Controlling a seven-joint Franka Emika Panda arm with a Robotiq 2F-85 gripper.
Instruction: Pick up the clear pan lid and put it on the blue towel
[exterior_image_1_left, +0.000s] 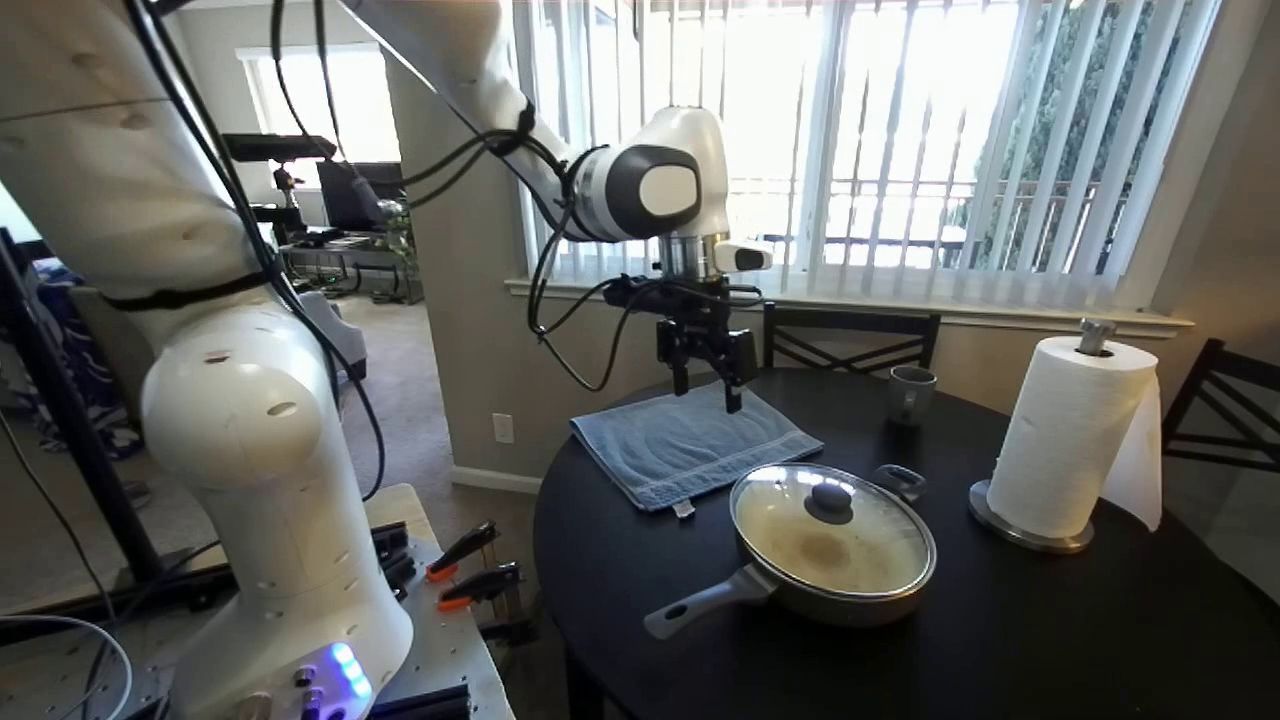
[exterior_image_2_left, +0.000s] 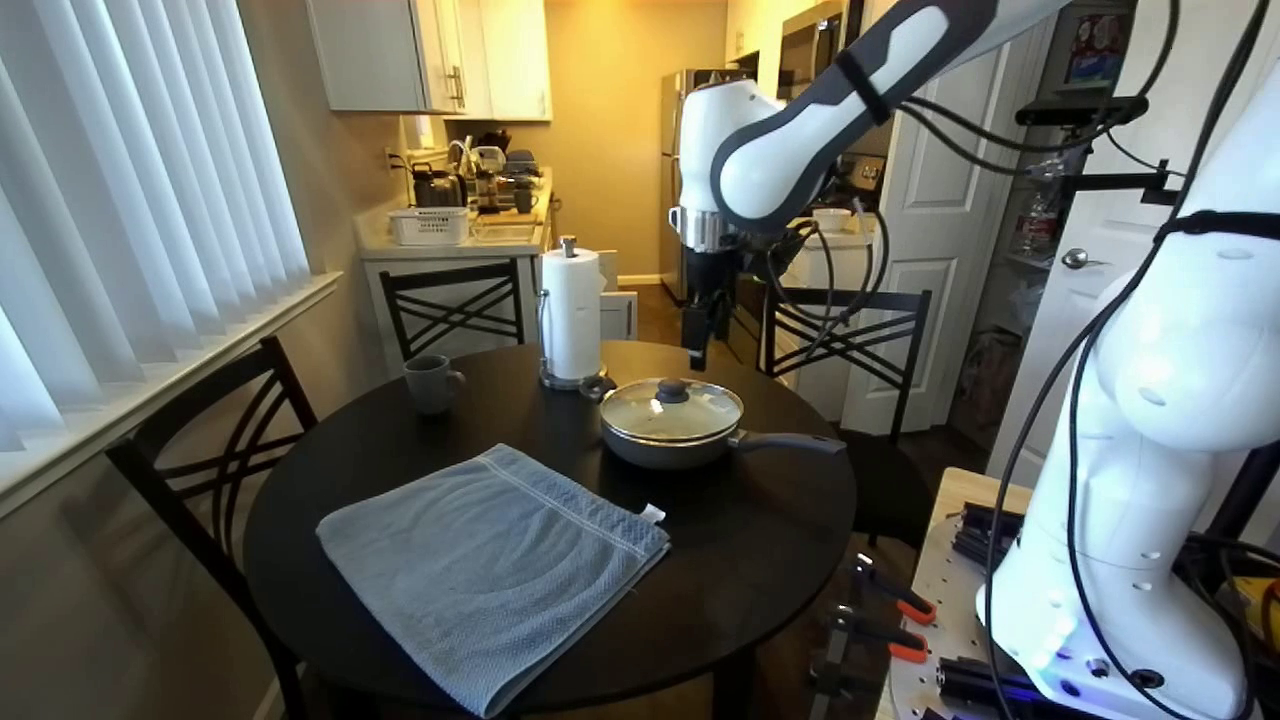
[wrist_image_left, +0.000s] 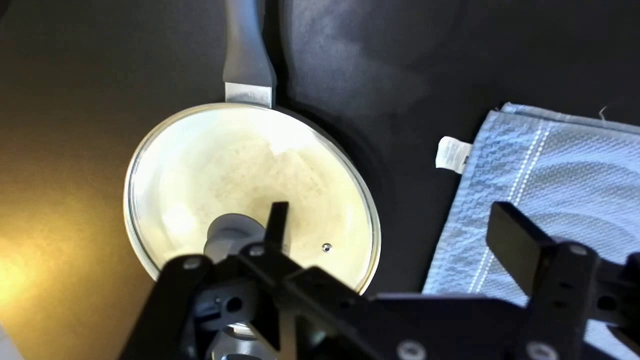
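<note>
In an exterior view, the clear pan lid (exterior_image_1_left: 833, 535) sits on the frying pan (exterior_image_1_left: 850, 613); the blue towel (exterior_image_1_left: 690, 450) lies at 10 o'clock (clock centred on lid). In an exterior view, blue towel (exterior_image_2_left: 490, 570) at 8 o'clock. Wrist view: gripper (wrist_image_left: 392, 232) spread wide, blue towel at 3 o'clock.

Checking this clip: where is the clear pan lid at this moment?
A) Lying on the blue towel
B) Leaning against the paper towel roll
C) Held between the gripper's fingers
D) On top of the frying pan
D: in both exterior views the clear pan lid rests over the frying pan, and the wrist view shows the gripper open, with nothing held.
</note>
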